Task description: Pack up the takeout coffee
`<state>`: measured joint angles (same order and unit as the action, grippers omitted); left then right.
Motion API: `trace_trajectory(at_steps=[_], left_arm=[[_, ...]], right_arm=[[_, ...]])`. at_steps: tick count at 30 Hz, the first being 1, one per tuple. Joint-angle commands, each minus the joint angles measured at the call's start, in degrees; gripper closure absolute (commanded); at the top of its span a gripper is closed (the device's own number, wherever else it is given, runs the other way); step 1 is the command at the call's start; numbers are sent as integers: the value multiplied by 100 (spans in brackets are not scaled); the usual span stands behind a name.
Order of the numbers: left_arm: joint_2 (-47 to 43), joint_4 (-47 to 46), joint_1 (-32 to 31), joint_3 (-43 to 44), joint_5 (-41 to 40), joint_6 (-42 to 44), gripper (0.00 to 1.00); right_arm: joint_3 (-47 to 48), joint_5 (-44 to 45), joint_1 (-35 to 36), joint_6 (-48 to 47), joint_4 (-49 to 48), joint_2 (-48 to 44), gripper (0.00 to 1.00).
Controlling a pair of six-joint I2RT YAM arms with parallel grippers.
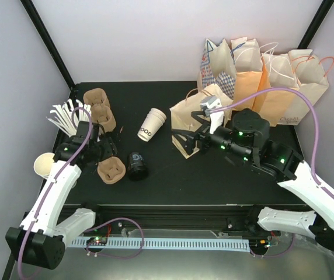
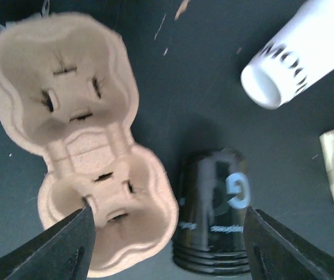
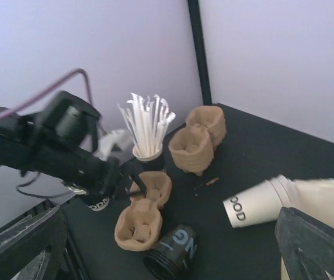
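Observation:
The takeout coffee cup, white with bold black letters, lies on its side mid-table, mouth towards the back right. It also shows in the left wrist view and the right wrist view. My left gripper hangs open over a brown pulp cup carrier. Its fingers straddle the carrier's near pocket and a black cup lying beside it, gripping nothing. My right gripper is open and empty beside a brown paper bag, right of the white cup.
A stack of pulp carriers and a cup of white straws stand at the back left. A pale cup sits at the left edge. Several paper bags line the back right.

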<state>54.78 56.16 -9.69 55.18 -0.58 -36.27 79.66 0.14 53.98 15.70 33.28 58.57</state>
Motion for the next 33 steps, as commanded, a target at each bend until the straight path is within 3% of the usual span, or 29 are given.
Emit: trace_trajectory(at_steps=[1,7,19,23,30,33], left_arm=[[329,40,37,-402,306,-184,31],[933,-533,38,-803,335,-716,43],[2085,-1245,2,-655,428,-1075,46],[2159,-1105,2,-637,203,-1322,58],[2113,-781,-6,-507,30,-1460,71],[1907,-662,-6,-481,35,-1478,83]], right_arm=[[177,249,429,-422,-587,310,0],[146,40,713,-387,-745,593,0],[2,-274,790,-975,-675,613,0],[-32,-222,789,-1012,-671,598,0],[-51,-219,790,-1024,-699,608,0],[-100,-146,790,-1021,-700,597,0]])
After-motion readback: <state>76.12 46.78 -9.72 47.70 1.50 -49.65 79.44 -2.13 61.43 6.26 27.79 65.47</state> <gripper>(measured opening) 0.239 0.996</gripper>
